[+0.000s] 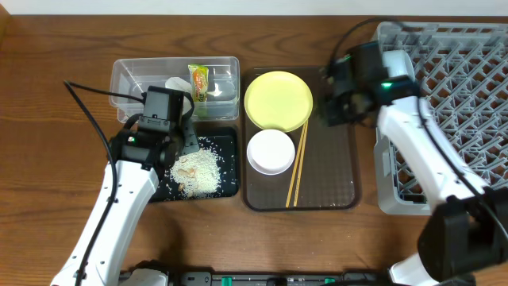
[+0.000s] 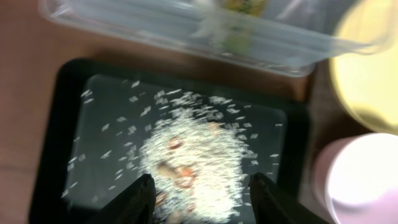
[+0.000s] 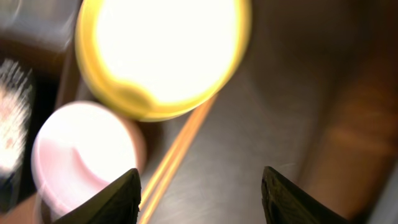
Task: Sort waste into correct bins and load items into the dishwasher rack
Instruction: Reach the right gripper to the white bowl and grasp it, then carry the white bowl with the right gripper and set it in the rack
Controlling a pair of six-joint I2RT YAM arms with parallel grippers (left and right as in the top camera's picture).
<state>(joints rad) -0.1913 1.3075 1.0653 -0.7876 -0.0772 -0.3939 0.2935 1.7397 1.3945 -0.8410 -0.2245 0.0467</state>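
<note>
A: What did only the overhead view show?
B: The grey rack [image 1: 460, 71] on the right of the wooden tabletop [image 1: 48, 95]. The left wrist view showed brownish bits in the rice [image 2: 193, 155].
A: Containers?
B: Rice lay in the black tray [image 1: 232, 163]. The wrapper [image 1: 198, 81] and tissue [image 1: 178, 85] were in the clear tub [image 1: 131, 75]. The yellow plate [image 1: 278, 99], white bowl [image 1: 271, 151] and chopsticks [image 1: 298, 163] sat on the brown tray [image 1: 333, 175].
A: Pincers?
B: The left pincer [image 2: 202, 186] was wide and empty over the rice. The right pincer [image 3: 204, 193] was wide and empty over the brown tray.

Overhead straight down, far, both wrist views close, downward, sharing yellow plate [image 1: 278, 101]
</note>
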